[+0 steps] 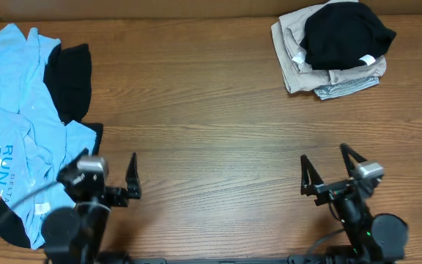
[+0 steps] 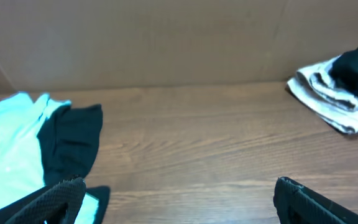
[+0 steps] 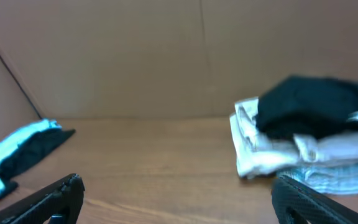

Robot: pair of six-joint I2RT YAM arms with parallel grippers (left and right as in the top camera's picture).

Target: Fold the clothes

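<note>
We saw the light blue fabric T-shirt (image 1: 20,125) stretched along the wooden worktop's (image 1: 211,110) left edge, nearest the left gripper (image 1: 125,187); it and the right gripper (image 1: 324,167) gaped empty.

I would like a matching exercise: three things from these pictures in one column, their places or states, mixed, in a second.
1. crumpled light blue fabric T-shirt
2. stack of folded clothes, black piece on top
3. right end effector

a. open, holding nothing
b. far right corner of the wooden table
c. left edge of the table, unfolded

Pairs: 1-c, 2-b, 3-a
</note>
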